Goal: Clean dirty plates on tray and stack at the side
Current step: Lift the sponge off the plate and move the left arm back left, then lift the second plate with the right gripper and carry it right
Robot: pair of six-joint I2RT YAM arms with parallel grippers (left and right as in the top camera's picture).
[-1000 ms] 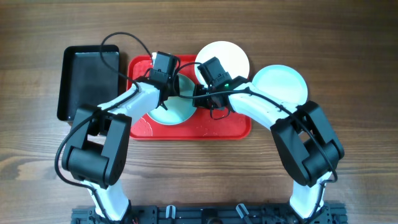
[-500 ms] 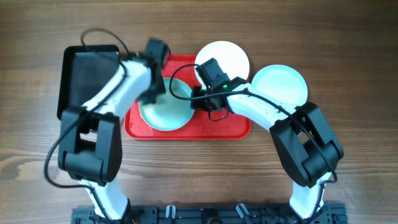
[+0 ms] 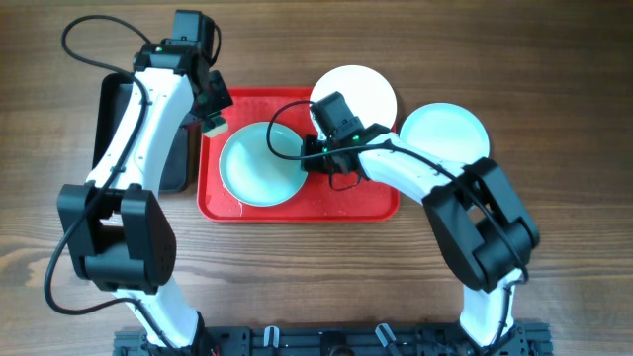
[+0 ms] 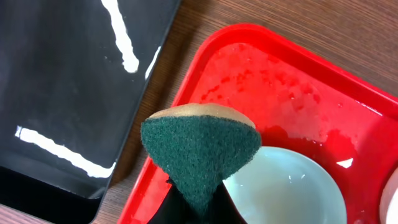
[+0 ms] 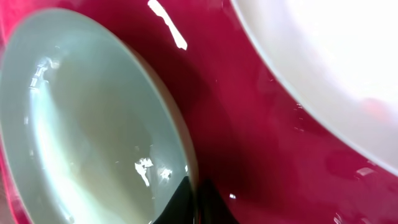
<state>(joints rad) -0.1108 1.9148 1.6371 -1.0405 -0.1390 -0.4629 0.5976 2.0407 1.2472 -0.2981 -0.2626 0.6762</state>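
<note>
Mint-blue plate (image 3: 252, 168) is laid on the red tray (image 3: 366, 203), in its left half, and its right rim is clamped by the right gripper (image 3: 305, 153). A green sponge (image 4: 199, 149) is held tight in the left gripper (image 3: 212, 114), above the place where the tray's far left corner comes near the black bin (image 3: 138, 119). The cream-white plate (image 3: 361, 91) is placed at the tray's far edge. A second mint-blue plate (image 3: 445, 133) is set on the table (image 3: 554, 99), to the right of it.

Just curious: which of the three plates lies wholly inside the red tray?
The leftmost mint plate; the white plate overhangs the tray, the right mint plate sits outside.
</note>
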